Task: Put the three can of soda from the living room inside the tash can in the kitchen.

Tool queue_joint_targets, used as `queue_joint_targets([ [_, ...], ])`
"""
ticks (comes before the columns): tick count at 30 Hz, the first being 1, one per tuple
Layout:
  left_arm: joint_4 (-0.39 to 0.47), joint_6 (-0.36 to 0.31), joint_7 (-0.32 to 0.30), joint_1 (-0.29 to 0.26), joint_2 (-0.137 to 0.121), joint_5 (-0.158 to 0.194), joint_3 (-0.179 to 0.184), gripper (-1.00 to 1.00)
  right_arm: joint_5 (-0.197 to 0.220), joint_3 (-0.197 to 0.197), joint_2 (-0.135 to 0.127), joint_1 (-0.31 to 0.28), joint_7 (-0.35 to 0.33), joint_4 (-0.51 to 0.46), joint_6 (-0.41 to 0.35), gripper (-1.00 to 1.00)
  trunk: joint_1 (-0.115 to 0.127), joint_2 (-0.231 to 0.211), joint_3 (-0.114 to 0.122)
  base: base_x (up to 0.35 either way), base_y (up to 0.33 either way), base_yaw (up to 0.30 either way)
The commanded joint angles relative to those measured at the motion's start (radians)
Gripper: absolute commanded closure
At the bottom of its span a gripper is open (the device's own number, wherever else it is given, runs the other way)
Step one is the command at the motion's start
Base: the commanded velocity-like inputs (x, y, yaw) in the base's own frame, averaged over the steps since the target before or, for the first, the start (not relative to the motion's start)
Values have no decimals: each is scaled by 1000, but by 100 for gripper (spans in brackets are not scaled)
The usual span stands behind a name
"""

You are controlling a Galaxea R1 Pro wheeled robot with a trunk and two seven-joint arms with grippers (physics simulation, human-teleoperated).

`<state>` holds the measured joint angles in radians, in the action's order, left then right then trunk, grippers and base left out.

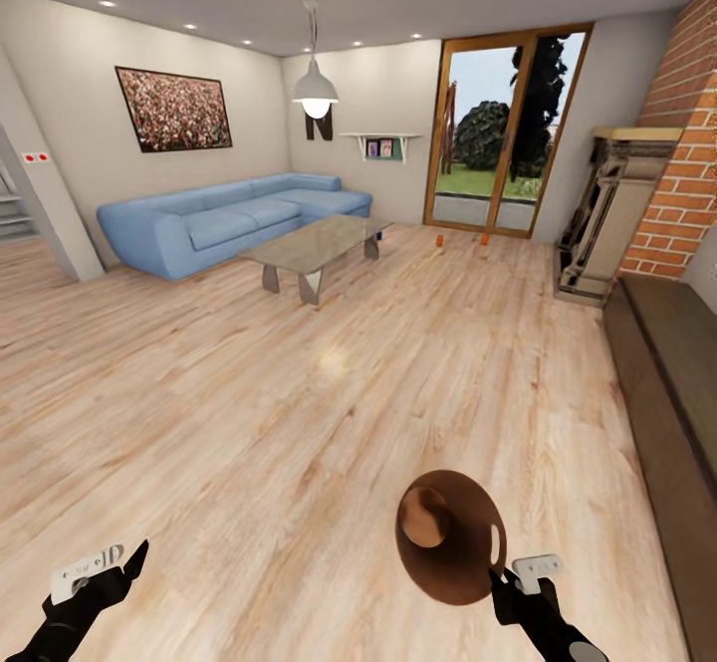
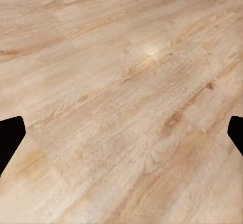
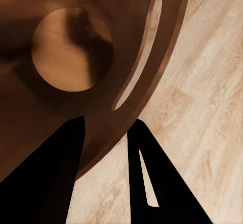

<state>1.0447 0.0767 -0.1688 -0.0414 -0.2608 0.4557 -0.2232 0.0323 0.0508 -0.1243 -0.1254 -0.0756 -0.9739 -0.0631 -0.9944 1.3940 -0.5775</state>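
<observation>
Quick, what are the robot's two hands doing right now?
Left gripper: open, holding nothing.
Right gripper: shut on the trash can rim.

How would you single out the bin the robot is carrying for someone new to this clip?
Start at the wood floor nearest the camera. By the right hand sits the trash bin, its rim pinched between the fingers. It is the round, dark-brown tapered one with a slot handle, unlike the tiny orange cans far off by the glass doors.

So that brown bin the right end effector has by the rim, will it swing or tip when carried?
The bin, pinched at one rim edge by the right end effector, will likely hang tilted. It looks rigid, and being empty, probably light. Its smooth wall may slip.
</observation>
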Motion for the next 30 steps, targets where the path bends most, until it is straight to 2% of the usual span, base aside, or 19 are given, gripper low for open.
queue_joint_targets([
  [1,0,0,0,0,0,0,0,-100,2,0,0,0,-3,-2,0,100,0,0,2,267,222,-107],
  [12,0,0,0,0,0,0,0,-100,3,0,0,0,-3,-2,0,100,0,0,17,275,179,-110],
  [30,0,1,0,0,0,0,1,-100,1,3,0,0,-3,0,0,100,0,0,35,288,-4,-115],
])
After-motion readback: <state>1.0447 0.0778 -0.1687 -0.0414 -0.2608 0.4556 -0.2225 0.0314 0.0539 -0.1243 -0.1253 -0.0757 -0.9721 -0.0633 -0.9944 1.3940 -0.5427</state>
